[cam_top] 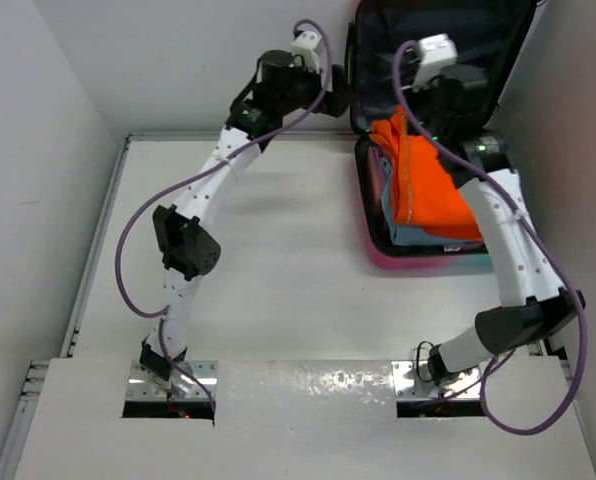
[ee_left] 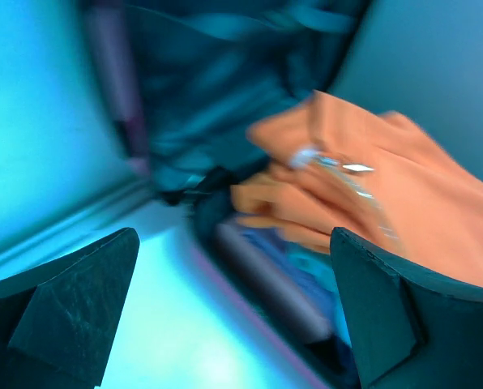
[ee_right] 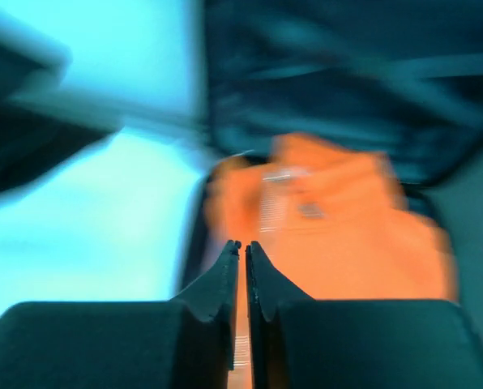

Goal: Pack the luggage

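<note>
The luggage (cam_top: 418,262) lies open at the back right of the table, its dark-lined lid (cam_top: 378,60) standing against the wall. An orange garment (cam_top: 433,190) lies on top of the clothes in its base. My left gripper (ee_left: 233,316) is open and empty beside the luggage's left edge, and its view shows the garment (ee_left: 387,178) blurred ahead. Hovering over the garment (ee_right: 339,227), my right gripper (ee_right: 243,243) has its jaws shut to a thin slit, and I see nothing pinched between them. Both wrist views are blurred.
Blue and grey folded clothes (cam_top: 383,190) lie under the orange garment in the base. The white table (cam_top: 278,250) stretches left of the luggage, bounded by white walls at the left, back and right. Purple cables loop off both arms.
</note>
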